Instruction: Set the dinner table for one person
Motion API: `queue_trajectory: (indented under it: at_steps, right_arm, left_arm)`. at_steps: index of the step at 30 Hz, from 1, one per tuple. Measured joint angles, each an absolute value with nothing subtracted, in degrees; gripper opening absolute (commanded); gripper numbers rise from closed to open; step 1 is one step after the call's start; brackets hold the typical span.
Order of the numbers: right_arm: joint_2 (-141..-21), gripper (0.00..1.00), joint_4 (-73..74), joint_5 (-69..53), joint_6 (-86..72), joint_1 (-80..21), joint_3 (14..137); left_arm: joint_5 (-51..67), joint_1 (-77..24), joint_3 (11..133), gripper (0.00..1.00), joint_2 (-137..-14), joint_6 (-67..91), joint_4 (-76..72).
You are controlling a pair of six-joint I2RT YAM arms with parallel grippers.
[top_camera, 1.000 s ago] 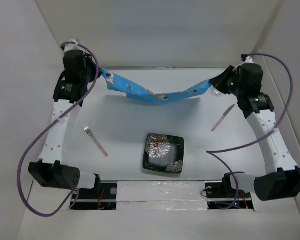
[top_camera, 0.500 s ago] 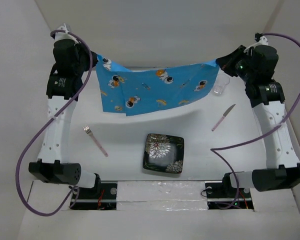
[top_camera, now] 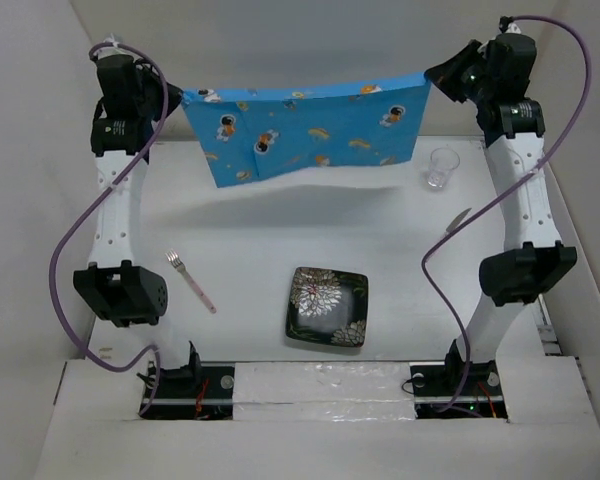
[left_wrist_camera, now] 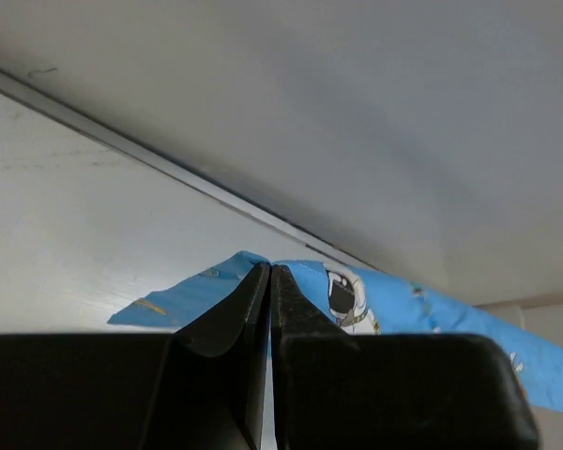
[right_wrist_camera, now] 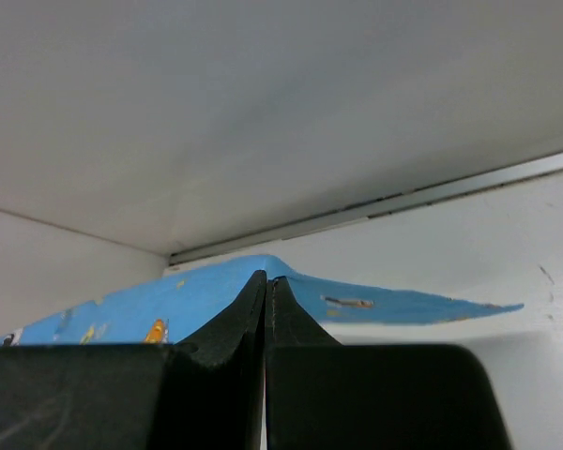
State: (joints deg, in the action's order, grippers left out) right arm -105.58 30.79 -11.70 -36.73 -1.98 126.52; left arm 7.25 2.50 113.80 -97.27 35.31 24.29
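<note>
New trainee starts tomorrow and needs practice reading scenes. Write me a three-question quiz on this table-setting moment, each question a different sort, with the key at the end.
1. True or false: the blue placemat lies flat on the dinner table.
2. Multiple choice: what lies on the left arm's side of the black flowered plate? A spoon; B fork; C bowl.
3. Fill in: the left gripper and the right gripper are each shut on a top ___ of the placemat.
Key: 1 false, it hangs in the air, stretched between the grippers. 2 B. 3 corner.
</note>
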Motion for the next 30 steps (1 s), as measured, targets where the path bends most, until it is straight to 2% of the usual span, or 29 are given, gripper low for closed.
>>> queue_trajectory:
  at_steps: [2,4,10,15,20,30]
  right_arm:
    - [-104.2,0.0,30.0,-12.4,-37.1,-1.8,125.9]
    - [-100.4,0.0,26.8,-12.8,-37.3,-1.7,120.0]
    - [-90.0,0.0,18.5,-14.6,-38.3,-1.6,93.8]
    - [-93.4,0.0,16.1,-15.0,-38.3,-2.1,78.4]
    - [-97.6,0.0,16.5,-15.0,-37.8,-2.8,70.9]
    - [-95.5,0.0,16.1,-12.8,-36.2,-3.5,61.9]
  left_arm:
    - [8.1,3.3,113.9,0.0,-96.5,36.1,22.9]
    - [8.8,3.5,111.0,0.0,-94.5,36.4,19.8]
    - [10.0,3.4,85.7,0.0,-83.7,36.6,11.5]
    - [10.1,3.3,69.1,0.0,-83.4,36.5,8.4]
    - [10.1,3.3,59.3,0.0,-84.7,36.3,6.4]
    - [9.6,3.3,49.0,0.0,-85.3,34.3,1.6]
